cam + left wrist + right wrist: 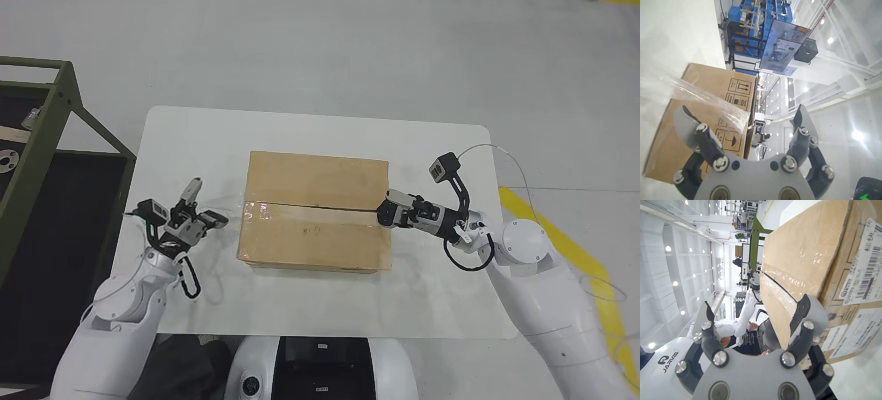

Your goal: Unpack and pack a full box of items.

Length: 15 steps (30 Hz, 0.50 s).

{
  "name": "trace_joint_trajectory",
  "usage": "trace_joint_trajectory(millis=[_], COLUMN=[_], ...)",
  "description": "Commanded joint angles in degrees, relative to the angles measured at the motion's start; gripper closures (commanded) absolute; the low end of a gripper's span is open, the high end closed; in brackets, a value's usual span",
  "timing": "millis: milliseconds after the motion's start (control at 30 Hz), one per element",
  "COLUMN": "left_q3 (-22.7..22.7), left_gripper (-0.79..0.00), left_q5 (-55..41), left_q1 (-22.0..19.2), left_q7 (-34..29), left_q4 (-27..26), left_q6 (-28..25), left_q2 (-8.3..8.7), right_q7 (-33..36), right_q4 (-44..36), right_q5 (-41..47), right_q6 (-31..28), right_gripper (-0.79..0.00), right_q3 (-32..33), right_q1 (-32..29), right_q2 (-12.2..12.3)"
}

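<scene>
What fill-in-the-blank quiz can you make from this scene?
The box has its top flaps ___. The left gripper and right gripper are both ___. The table under the box is coloured ___.
Missing words: closed; open; white.

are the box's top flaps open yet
No, the cardboard box has both top flaps lying flat, meeting at a seam across its middle.
</scene>
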Motion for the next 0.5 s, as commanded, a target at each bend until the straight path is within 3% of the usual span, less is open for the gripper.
trace_joint_trajectory(millis=[0, 100, 133, 300, 400, 467], left_q3=[0.2, 0.5, 0.5, 0.5, 0.7, 1.0], left_gripper=[-0.785, -0.785, -0.748, -0.388, -0.262, -0.228], left_q5=[0.1, 0.0, -0.2, -0.5, -0.6, -0.5], left_q1=[-0.3, -0.6, -0.7, -1.3, -1.9, -2.4], left_q7=[0.3, 0.6, 0.6, 0.4, 0.5, 0.6], left_q4=[0.2, 0.6, 0.7, 1.0, 1.3, 1.5], left_q6=[0.0, 0.1, 0.1, 0.8, 1.3, 1.5], left_q2=[-0.11, -0.29, -0.35, -0.57, -0.72, -0.83], right_q7=[0.0, 0.0, 0.0, 0.0, 0.0, 0.0], right_q4=[0.0, 0.0, 0.0, 0.0, 0.0, 0.0], right_q5=[0.0, 0.0, 0.0, 0.0, 0.0, 0.0], right_q6=[0.0, 0.0, 0.0, 0.0, 0.0, 0.0], right_gripper=[-0.785, -0.785, -0.785, -0.785, -0.785, -0.785], right_q3=[0.0, 0.0, 0.0, 0.0, 0.0, 0.0], right_q1=[0.0, 0.0, 0.0, 0.0, 0.0, 0.0], right_q2=[0.0, 0.0, 0.0, 0.0, 0.0, 0.0])
